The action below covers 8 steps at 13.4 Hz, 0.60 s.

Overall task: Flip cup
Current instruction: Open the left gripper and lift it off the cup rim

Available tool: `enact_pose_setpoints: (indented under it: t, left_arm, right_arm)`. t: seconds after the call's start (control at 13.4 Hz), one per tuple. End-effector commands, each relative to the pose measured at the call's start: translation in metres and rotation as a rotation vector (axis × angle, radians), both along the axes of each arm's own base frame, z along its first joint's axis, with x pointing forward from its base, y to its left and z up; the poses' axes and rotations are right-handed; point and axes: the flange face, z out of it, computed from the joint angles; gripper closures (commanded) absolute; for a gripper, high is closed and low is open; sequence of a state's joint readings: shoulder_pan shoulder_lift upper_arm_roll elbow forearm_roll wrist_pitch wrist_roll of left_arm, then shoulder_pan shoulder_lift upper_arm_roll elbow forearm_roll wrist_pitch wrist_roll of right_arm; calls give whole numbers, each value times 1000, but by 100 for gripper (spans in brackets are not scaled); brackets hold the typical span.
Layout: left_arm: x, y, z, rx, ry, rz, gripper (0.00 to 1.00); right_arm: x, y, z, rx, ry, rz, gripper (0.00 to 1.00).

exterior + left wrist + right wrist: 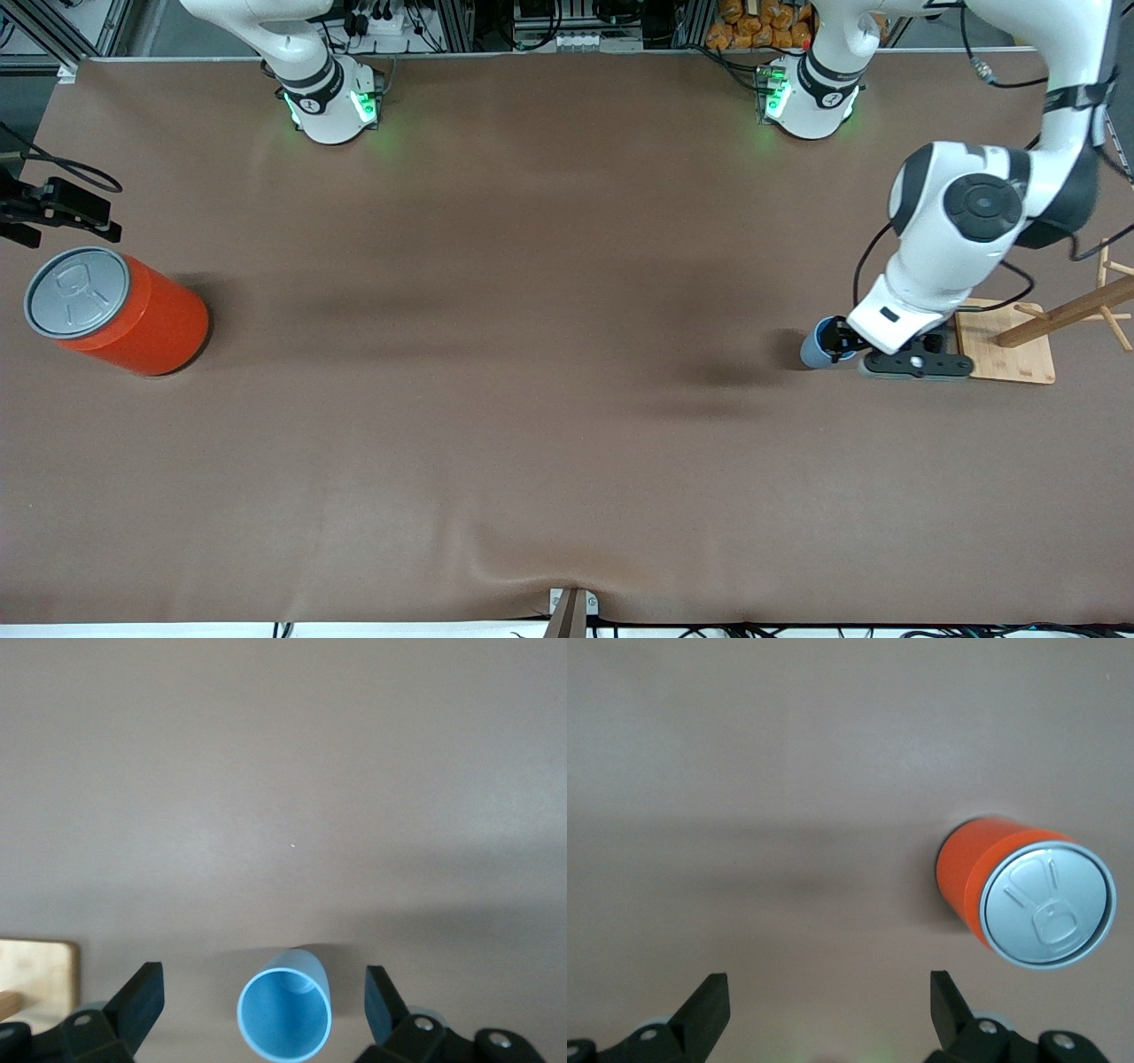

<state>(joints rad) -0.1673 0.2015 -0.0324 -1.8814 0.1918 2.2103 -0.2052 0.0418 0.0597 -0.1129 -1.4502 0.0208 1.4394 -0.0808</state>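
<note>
The light-blue cup [284, 1013] stands upright, mouth up, on the brown surface [532, 399] at the left arm's end, just beside a wooden board [1010, 350]. The left tool [263, 1005] is above it, fingers [142, 1001] spread wide and clear of it. The right tool [828, 1010], equally wide and holding nothing, waits near an orange can [1010, 890].

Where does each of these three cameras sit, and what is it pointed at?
Front view: high across the table, facing both arms' bases; shows the large orange can and the left gripper above the small light-blue plastic cup.
Left wrist view: on the left arm, looking down past its open fingers at the upright cup.
Right wrist view: on the right arm; open fingers, can.
Front and left wrist share the cup.
</note>
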Motion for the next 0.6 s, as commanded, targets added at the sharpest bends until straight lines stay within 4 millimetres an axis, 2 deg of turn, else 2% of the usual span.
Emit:
enact_pose_setpoints:
  t: [0.0, 0.3, 0.52]
  left_arm:
    - [15, -10, 46, -6, 12, 20, 0]
    - [21, -3, 114, -26, 9, 62, 0]
    - [12, 11, 138, -104, 66, 118, 0]
  right_arm:
    - [-6, -1, 7, 10, 16, -111, 0]
    - [-9, 2, 10, 11, 20, -98, 0]
    - [-6, -2, 17, 12, -21, -101, 0]
